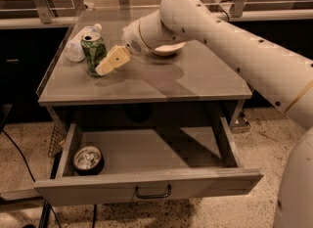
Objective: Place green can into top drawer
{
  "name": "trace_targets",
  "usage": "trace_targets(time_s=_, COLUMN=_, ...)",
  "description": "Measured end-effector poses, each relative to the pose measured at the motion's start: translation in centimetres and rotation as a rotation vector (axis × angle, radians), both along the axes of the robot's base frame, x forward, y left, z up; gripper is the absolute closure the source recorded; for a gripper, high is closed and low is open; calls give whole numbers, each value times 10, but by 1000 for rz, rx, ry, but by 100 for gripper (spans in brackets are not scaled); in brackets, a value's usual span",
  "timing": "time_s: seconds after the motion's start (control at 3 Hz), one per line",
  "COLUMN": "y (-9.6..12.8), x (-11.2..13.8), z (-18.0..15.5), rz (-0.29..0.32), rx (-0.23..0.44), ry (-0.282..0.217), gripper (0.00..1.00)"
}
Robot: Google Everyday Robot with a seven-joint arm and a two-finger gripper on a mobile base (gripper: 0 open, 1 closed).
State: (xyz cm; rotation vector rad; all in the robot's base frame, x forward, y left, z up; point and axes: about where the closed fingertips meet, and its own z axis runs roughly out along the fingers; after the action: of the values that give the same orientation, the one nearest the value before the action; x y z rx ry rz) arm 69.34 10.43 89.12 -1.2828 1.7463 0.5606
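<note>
The green can [92, 52] stands upright at the left of the grey table top [195, 78]. My gripper [108, 64], cream-coloured at the end of the white arm, is right up against the can's right side, low on it. The top drawer [205, 184] is pulled wide open below the table top, its dark bar handle [152, 193] at the centre of the front panel. The can is on the table, not in the drawer.
A short dark can with a silver top [87, 159] sits in the drawer's front left corner. A clear plastic bottle [76, 45] lies just behind the green can. A white bowl [168, 51] sits under my arm. The table top has raised side rims.
</note>
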Motion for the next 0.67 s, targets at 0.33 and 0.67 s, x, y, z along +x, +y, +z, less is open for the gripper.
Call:
trace_targets(time_s=0.33, y=16, x=0, z=-6, rz=28, rx=15, ry=22, gripper=0)
trace_targets(time_s=0.67, y=30, x=1, z=-8, rz=49, rx=34, ry=34, gripper=0)
